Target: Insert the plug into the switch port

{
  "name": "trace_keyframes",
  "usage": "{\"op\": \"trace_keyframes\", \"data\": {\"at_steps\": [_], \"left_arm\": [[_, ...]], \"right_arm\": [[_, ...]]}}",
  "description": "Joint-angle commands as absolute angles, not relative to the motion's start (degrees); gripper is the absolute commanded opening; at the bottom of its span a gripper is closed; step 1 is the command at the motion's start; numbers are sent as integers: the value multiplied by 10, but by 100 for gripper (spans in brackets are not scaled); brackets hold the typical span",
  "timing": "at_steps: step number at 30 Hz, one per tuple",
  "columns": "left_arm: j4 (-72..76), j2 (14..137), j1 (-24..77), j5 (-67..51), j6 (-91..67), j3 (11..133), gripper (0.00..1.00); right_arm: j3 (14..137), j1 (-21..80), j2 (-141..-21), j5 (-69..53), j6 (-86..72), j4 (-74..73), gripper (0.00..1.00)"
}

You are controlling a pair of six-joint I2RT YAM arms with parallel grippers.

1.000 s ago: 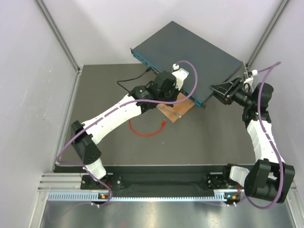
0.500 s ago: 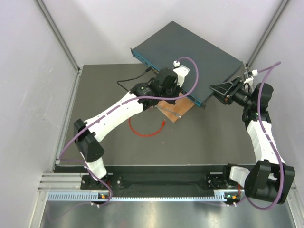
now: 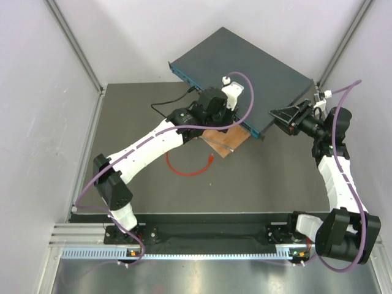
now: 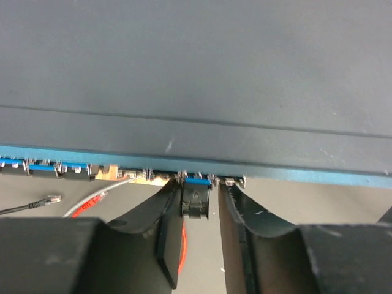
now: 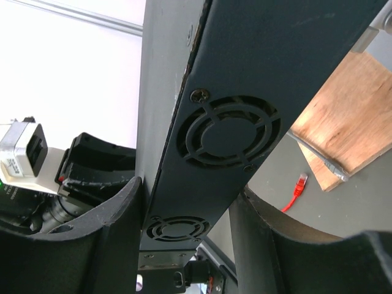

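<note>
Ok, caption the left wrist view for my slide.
Left gripper flanks the black plug at a small square port in the front of the flat dark blue-grey switch box.

Left tool (image 3: pixel 225 111) at switch (image 3: pixel 257 67), red cable (image 3: pixel 184 173) nearby

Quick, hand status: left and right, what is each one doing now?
Left hand: open, fingers flanking the plug at the switch port, small gap on one side.
Right hand: closed on the network switch, at its vented side.
</note>
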State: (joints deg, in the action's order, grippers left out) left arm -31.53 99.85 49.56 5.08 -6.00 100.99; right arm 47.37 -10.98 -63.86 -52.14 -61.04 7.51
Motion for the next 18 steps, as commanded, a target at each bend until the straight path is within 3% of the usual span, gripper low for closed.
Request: {"op": "trace_keyframes", "data": {"at_steps": [1,7,12,15,18], "left_arm": [[-247,936,497,46,-55,991,34],[-279,868,496,40,-45,920,48],[-290,831,495,47,-42,862,49],[-273,831,495,49,-45,852,37],[-247,849,495,42,-50,855,16]], "right_arm": [[496,-72,-635,-532,-503,105,0],[497,-77,-636,-534,-502,100,0],[503,-78,-636,-535,-500,99,0],[503,-78,-637,-537,-500,99,0],[501,-78,-636,-537,-500,99,0]]}}
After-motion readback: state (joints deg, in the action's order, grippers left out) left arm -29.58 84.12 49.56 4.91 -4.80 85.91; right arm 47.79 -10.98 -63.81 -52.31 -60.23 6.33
